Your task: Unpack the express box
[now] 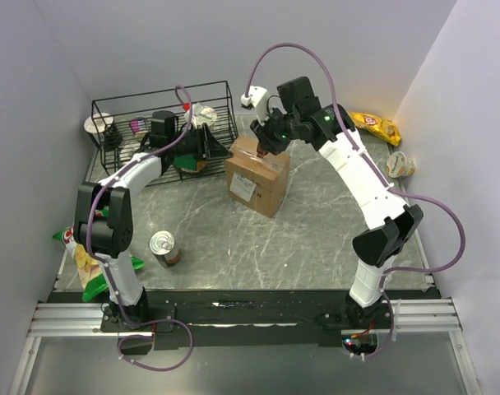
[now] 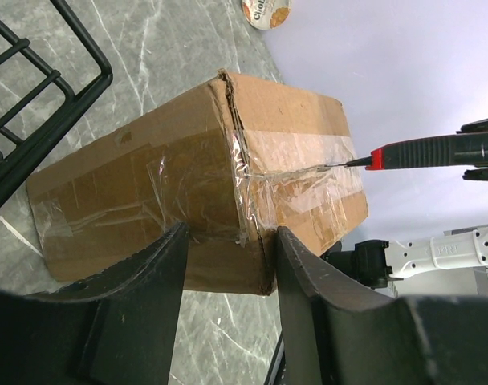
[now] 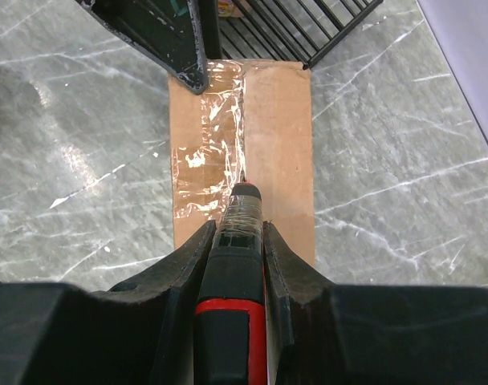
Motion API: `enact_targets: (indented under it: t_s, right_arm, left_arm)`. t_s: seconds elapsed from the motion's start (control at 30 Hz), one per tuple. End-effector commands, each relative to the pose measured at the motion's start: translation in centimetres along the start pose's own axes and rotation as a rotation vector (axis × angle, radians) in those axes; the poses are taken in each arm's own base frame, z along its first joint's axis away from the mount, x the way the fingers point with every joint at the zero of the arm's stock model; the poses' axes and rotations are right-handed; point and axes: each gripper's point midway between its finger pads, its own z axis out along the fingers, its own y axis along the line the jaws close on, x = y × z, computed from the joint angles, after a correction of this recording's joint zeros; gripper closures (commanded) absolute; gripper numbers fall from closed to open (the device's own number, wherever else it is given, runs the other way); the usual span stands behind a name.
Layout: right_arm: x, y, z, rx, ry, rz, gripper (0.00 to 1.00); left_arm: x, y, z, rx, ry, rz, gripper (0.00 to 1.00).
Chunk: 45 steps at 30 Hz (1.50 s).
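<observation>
The brown cardboard express box (image 1: 256,183), toward the bench's far edge and straddled by the spread fingers of the left gripper (image 2: 229,233), is best slit shallowly along its taped seam by the red-and-black knife (image 3: 232,321) pinched in the right gripper (image 3: 237,237).

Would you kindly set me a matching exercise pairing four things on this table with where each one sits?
Things:
1. express box
2. box cutter
3. tin can
4. yellow snack bag

Places:
A. far right corner of the table
B. in the right pincer, tip on the tape
C. middle of the table, flaps closed
D. upright, near left part of the table

Pairs: 1-C, 2-B, 3-D, 4-A.
</observation>
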Motion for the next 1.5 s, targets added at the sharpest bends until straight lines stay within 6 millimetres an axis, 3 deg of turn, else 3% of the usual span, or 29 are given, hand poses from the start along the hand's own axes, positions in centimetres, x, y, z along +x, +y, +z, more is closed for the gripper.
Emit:
enact_targets:
  t_s: [0.0,0.3,0.53,0.7,0.77,0.8,0.87,0.9,0.93,1.17,1.33,1.47]
  right_arm:
    - [1.8,0.7,-4.8,0.022,0.062,0.031,1.0]
    - [3.4,0.9,-6.3,0.033,0.105,0.059,1.0]
    - [4.5,0.8,-8.7,0.051,0.137,0.077,1.0]
    - [5.4,1.7,-8.7,0.025,0.147,0.131,1.0]
    - [5.2,1.8,-8.5,0.023,0.137,0.141,1.0]
    - [5.1,1.7,-8.4,0.026,0.132,0.137,1.0]
    - [4.7,1.4,-8.3,0.031,0.12,0.117,1.0]
    - [4.4,1.1,-8.2,0.036,0.107,0.105,1.0]
    - [4.0,0.9,-8.3,0.043,0.095,0.094,1.0]
    - [3.0,0.2,-8.3,0.059,0.076,0.073,1.0]
    - [3.1,0.2,-8.3,0.064,0.073,0.08,1.0]
    - [3.1,0.1,-8.3,0.068,0.071,0.082,1.0]
  left_arm:
    - [5.8,9.8,0.3,-0.311,0.081,-0.165,0.56]
    - [6.0,10.2,0.3,-0.325,0.087,-0.166,0.57]
    - [6.1,10.5,0.2,-0.335,0.089,-0.161,0.57]
    - [5.6,10.2,0.6,-0.317,0.082,-0.161,0.58]
    - [4.5,8.1,0.9,-0.22,0.074,-0.14,0.51]
    - [2.3,5.7,1.1,-0.132,0.025,-0.08,0.37]
    - [0.9,1.7,1.0,0.033,0.024,-0.092,0.24]
    - [-1.0,-0.1,1.0,0.096,-0.02,-0.018,0.18]
    - [-1.4,-1.0,1.0,0.125,-0.024,-0.012,0.16]
    - [-3.8,-2.7,2.6,0.155,-0.051,0.029,0.16]
    - [-3.7,-4.2,4.4,0.186,-0.043,0.065,0.16]
    - [-3.1,-4.1,6.9,0.141,-0.021,0.084,0.17]
